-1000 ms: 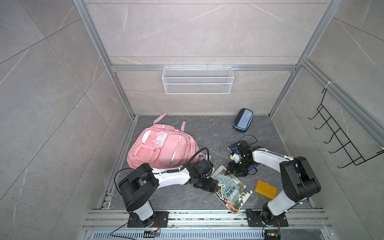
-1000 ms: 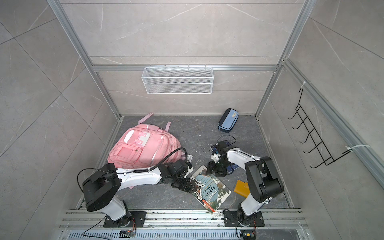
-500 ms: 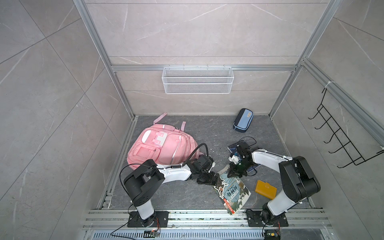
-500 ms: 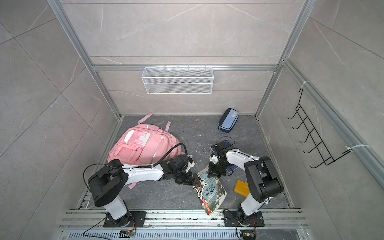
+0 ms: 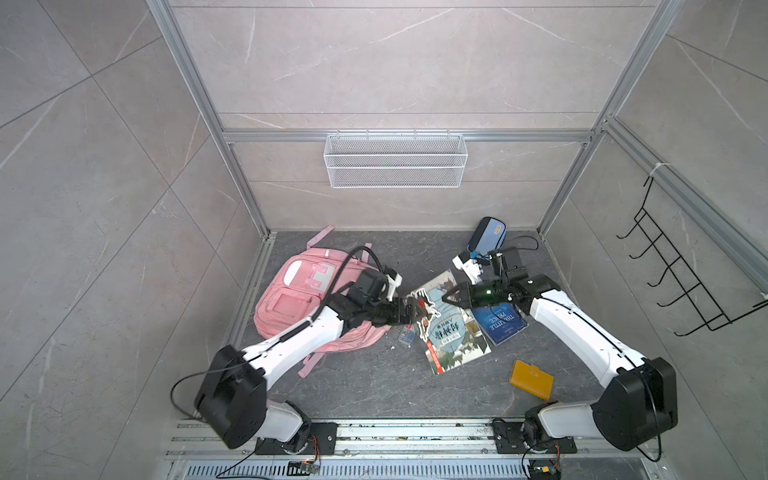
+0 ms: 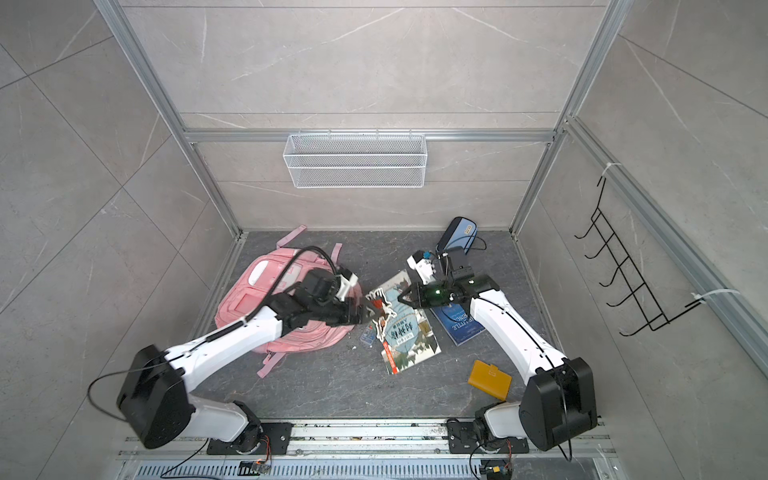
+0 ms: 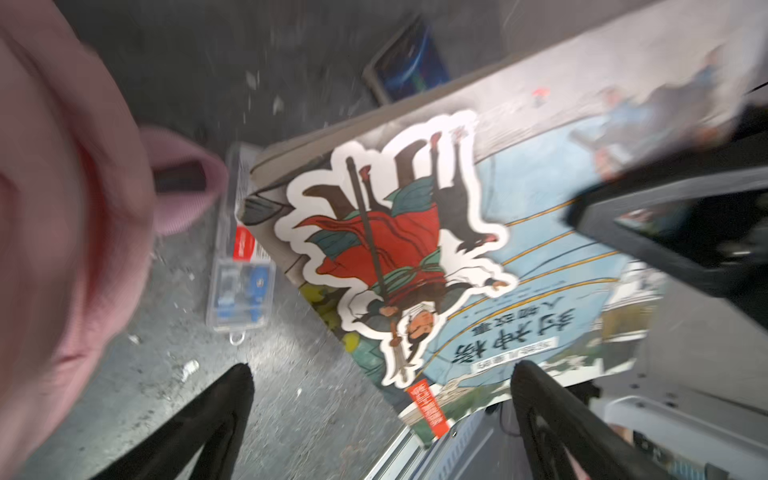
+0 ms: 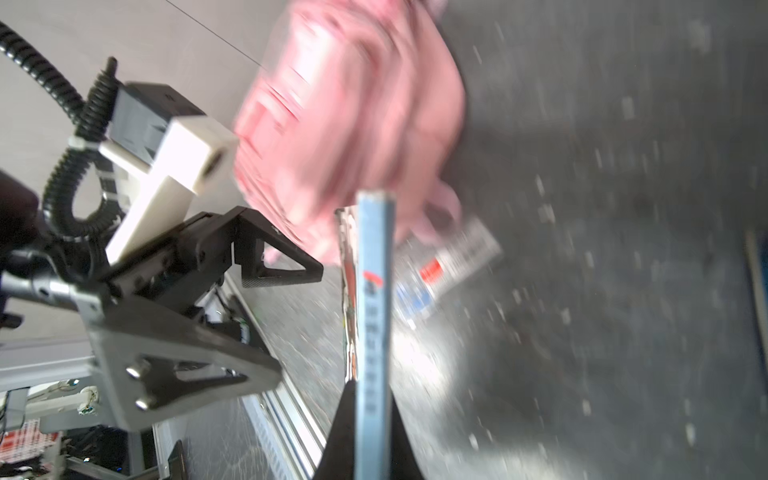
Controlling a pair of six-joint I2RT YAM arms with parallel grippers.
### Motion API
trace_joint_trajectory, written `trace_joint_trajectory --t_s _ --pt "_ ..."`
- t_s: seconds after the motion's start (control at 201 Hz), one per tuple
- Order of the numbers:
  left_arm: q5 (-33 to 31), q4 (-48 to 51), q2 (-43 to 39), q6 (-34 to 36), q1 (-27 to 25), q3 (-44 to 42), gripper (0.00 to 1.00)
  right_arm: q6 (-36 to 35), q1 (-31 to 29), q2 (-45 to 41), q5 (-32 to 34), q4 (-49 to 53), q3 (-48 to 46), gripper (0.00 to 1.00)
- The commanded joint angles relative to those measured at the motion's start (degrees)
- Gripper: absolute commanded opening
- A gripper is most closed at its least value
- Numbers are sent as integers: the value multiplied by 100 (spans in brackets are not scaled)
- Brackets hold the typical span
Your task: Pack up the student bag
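Observation:
The student bag (image 5: 291, 299) (image 6: 249, 303) is a pink backpack lying on the left of the floor; it shows as blurred pink fabric (image 7: 62, 208) (image 8: 353, 104) in both wrist views. An illustrated book (image 5: 451, 332) (image 6: 409, 336) (image 7: 519, 249) sits between the arms, its far edge raised. My right gripper (image 5: 444, 298) (image 6: 401, 298) (image 8: 374, 415) is shut on that raised edge. Beside the book's bag-side edge my left gripper (image 5: 409, 313) (image 6: 368, 311) (image 7: 380, 374) is open and holds nothing.
A blue book (image 5: 500, 326) (image 6: 457, 326) lies under the right arm and a yellow wallet (image 5: 532, 380) (image 6: 489, 380) nearer the front. A small clear case (image 5: 405, 334) (image 7: 241, 282) lies by the bag. A blue pencil case (image 5: 488, 235) stands at the back wall, to the right of a wire basket (image 5: 395, 160).
My right gripper has shut on the illustrated book's far edge and pulled it up and back. My left gripper has slid from the book's near corner to its bag-side edge.

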State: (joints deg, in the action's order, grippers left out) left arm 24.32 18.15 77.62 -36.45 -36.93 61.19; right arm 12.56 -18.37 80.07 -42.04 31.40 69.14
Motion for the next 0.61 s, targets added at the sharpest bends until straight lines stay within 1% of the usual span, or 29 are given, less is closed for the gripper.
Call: trace_joint_trajectory --t_s 0.0,0.065,0.124,0.244,0.334,0.388,0.418,0.513,0.553,0.602 --pt "324 471 -689 254 632 162 100 29 -19 318 -677 -441 876 0" --pt "861 237 -997 249 1194 76 100 162 -20 621 -830 -618 1435 0" --pt "1240 257 -1092 348 1486 247 100 402 -18 862 -1061 -915 1801 0" --pt "1536 669 -863 767 1574 945 100 1028 -30 1342 -1633 -1746 2375 0" --pt "1669 622 -696 814 1621 1250 100 1038 -62 1569 -1846 -1762 2747 0" --pt "1770 636 -620 878 1705 1410 100 889 -64 1676 -1974 -1599 2953 0" --pt "1781 807 -584 1013 1782 1538 100 784 -64 1718 -2028 -1462 3046 0" --pt "1661 1538 -505 1659 2244 1892 100 -22 -81 1841 -2036 -602 3341 0" --pt "1410 1934 -432 2028 2458 1967 99 -486 -99 1863 -1869 -201 3392 0" --pt "898 2322 -361 2501 2594 2014 99 -1013 -151 1864 -1630 116 3349 0"
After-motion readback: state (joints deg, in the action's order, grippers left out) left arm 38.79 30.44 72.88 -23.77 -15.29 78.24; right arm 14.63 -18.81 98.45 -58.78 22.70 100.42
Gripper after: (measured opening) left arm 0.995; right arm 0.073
